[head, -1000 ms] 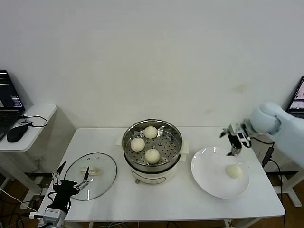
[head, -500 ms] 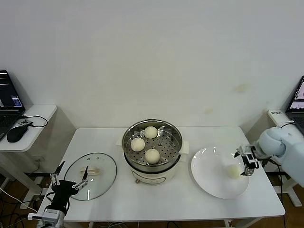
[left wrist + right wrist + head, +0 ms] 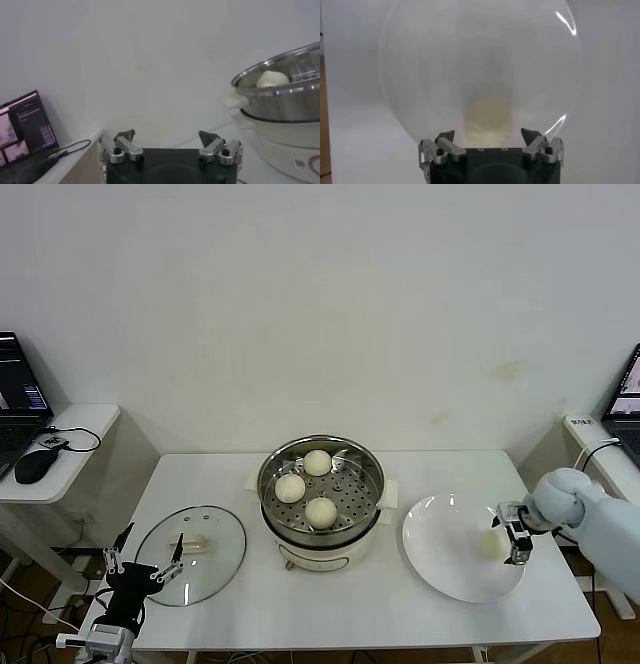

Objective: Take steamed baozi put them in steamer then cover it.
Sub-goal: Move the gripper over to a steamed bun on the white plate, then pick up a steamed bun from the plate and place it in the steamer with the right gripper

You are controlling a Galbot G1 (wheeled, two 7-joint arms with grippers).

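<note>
Three buns (image 3: pixel 319 510) seen already inside the steamer (image 3: pixel 320 479) at the bench (image 3: pixel 370 594) centre; fourth bun (image 3: pixel 490 542) left on the white plate (image 3: pixel 440 559) to the right of the steamer. Right claw (image 3: pixel 513 536) lowered at that bun, fingers spread to either side of it, seemingly lined up for a pinch. Lid (image 3: pixel 190 539) laid flat left of the steamer, kept clear for loading. Left claw (image 3: pixel 146 568) parked by the lid, spread and holding nothing.

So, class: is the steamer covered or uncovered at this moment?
Uncovered. The steamer is open-topped, three baozi visible inside, while the cover lies flat on the table to its left.
</note>
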